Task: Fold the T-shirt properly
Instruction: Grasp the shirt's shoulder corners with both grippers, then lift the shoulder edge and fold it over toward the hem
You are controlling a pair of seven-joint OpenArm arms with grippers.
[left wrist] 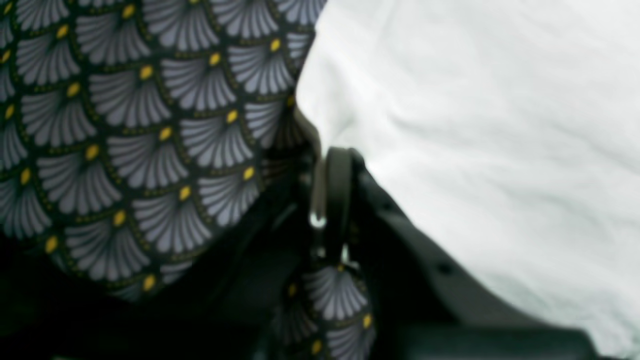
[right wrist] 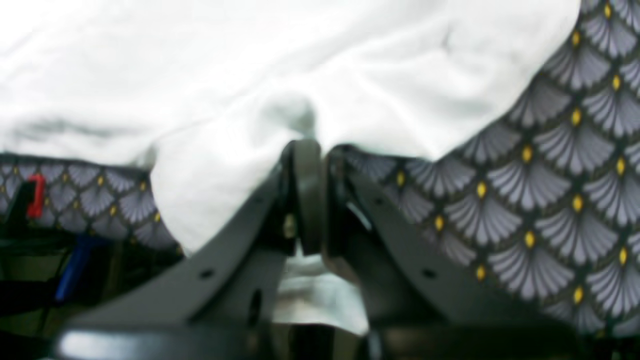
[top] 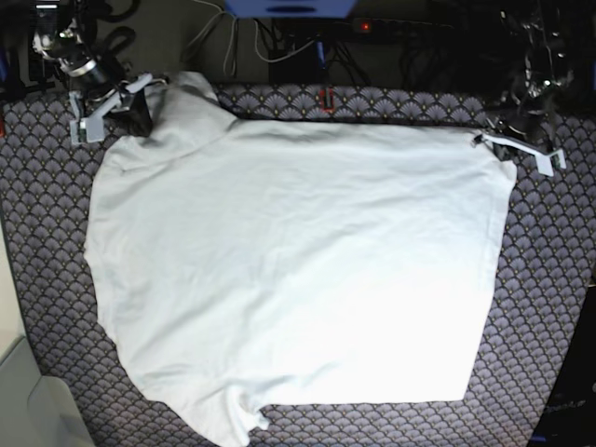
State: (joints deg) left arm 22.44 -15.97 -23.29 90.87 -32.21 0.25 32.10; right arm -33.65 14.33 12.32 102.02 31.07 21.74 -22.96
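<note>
Since both claws sit on the far edge, the lines below turn on that edge.

Shirt: 1 white T-shirt [top: 289, 270] spread flat over the cloth [top: 549, 307], filling most of the table (a sleeve or corner bunches at the near edge, hard to say which).

Long axis: the gripped far edge runs side to side between the 2 claws; the body stretches from it toward the near side.

Left claw [left wrist: 330, 200]: clenched on the shirt's far corner, white fabric pinched in the jaws; the shirt lies off to its one side, cloth on the other.

Right claw [right wrist: 310, 195]: clenched on the other far corner, a tuft of shirt bulging past the tips.

Nearer arm: neither, I judge; each holds its own corner, well apart.

Coming move (my guess): both carry the far edge toward the near edge together.

Count: 1 shirt, 1 cloth, 2 claws.
</note>
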